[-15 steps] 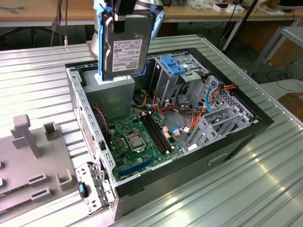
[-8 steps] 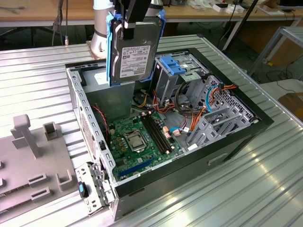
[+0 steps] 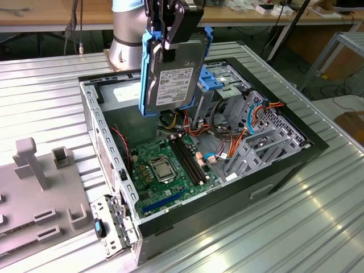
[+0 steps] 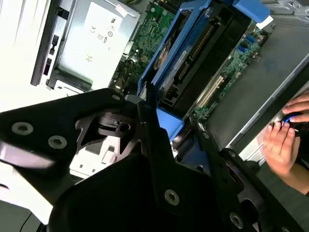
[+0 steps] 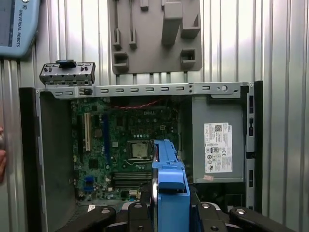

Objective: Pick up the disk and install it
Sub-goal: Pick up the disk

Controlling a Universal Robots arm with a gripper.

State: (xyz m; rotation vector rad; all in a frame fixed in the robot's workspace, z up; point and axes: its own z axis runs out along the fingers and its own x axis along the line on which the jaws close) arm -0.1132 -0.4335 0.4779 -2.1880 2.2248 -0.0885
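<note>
Claw (image 3: 169, 50) of mine pinches the disk (image 3: 172, 85) by its upper edge.
I hold the disk upright with its label facing out and blue rails down both sides. It hangs above the open computer case (image 3: 216, 213), over the green motherboard (image 3: 165, 168) near the grey power supply (image 5: 217, 145). A person's hands are beyond the case's rim. The case sits on the ribbed desk (image 3: 57, 79).
</note>
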